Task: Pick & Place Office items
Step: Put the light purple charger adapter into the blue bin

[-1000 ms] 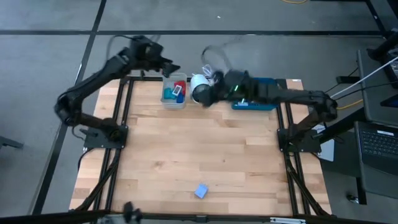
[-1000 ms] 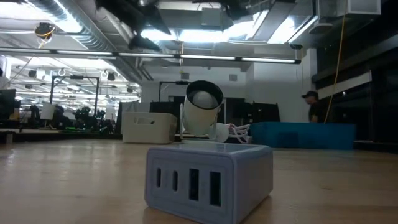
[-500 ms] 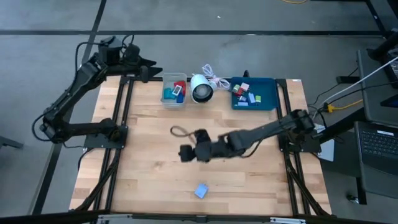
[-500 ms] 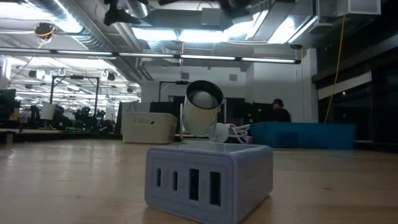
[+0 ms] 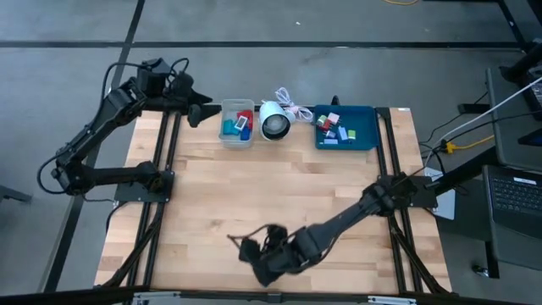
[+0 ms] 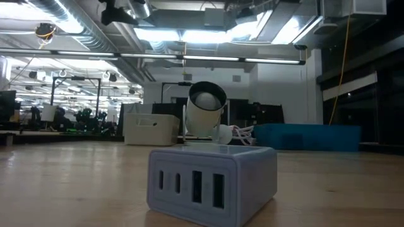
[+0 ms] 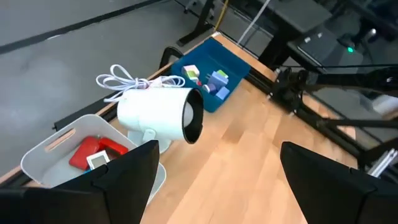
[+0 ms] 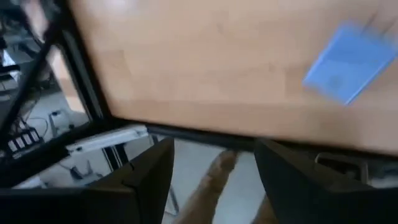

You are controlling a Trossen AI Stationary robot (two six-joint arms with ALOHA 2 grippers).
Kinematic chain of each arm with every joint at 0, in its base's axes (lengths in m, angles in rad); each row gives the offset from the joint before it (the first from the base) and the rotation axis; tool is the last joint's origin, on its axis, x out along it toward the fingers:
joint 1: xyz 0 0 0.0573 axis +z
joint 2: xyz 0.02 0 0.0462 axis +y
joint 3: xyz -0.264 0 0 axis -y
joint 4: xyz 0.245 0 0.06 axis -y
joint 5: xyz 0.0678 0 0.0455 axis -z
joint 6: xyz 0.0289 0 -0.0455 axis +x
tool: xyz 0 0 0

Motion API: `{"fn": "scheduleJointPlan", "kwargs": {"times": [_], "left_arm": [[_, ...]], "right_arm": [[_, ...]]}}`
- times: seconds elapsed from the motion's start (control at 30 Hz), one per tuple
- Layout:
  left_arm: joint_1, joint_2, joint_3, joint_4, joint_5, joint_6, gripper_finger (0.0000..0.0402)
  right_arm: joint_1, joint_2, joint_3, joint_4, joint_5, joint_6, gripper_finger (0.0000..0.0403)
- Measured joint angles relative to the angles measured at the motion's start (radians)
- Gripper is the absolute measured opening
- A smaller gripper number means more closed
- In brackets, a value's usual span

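We look down on a pale wooden tabletop (image 5: pixel 279 186) with both dark arms in view. Our right gripper (image 5: pixel 254 254) is stretched far across to the near edge of the tabletop. In the overhead view the arm hides whatever lies beneath it. The right wrist view shows the piece we are after, a small light-blue rectangular charger block (image 8: pixel 348 59), lying flat on the wood close to the edge. It sits ahead of the fingers (image 8: pixel 146 171) and off to one side, not between them, with its long axis slanted across the line of reach. The fingers stand apart and hold nothing.

Our left gripper (image 5: pixel 193 102) waits at the far left corner, just beside a small whitish plastic bin (image 5: pixel 225 137) holding red and blue pieces. Its fingers (image 7: pixel 134 165) are spread wide and empty. The right arm is plainly the nearer one. We judge it must shift sideways and turn to straddle the block.
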Motion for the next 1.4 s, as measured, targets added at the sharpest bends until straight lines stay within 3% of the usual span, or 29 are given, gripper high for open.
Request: {"fn": "scheduleJointPlan", "kwargs": {"times": [0.1, 0.2, 0.43, 0.57, 0.8, 1.03, 1.2, 1.4], "left_arm": [[-0.005, 0.0, 0.0, 0.001, 0.001, 0.023, 0.0331], [-0.005, 0.0, 0.0, 0.0, 0.006, 0.037, 0.0331], [-0.005, 0.0, 0.0, 0.003, 0.08, 0.076, 0.0331], [-0.005, 0.0, 0.0, 0.016, 0.105, 0.076, 0.0331], [-0.005, 0.0, 0.0, 0.038, 0.1, 0.081, 0.0331], [-0.005, 0.0, 0.0, 0.065, 0.065, 0.019, 0.0331], [-0.005, 0.0, 0.0, 0.064, 0.04, -0.067, 0.0331], [-0.005, 0.0, 0.0, 0.057, 0.044, -0.142, 0.0331]], "right_arm": [[-0.011, 0.049, -0.039, 0.127, -0.111, 0.031, 0.0229], [-0.047, 0.092, -0.028, 0.166, -0.116, 0.027, 0.0229], [-0.07, 0.081, -0.017, 0.194, 0.055, -0.085, 0.0229], [-0.072, 0.053, -0.003, 0.207, 0.069, -0.286, 0.0229], [-0.076, 0.04, -0.004, -0.187, -0.287, -0.678, 0.0229], [-0.087, 0.039, -0.018, -0.223, -0.443, -1.164, 0.023], [-0.11, 0.039, -0.018, -0.239, -0.445, -1.416, 0.0248], [-0.135, 0.039, -0.018, -0.244, -0.416, -1.553, 0.0288]]}}
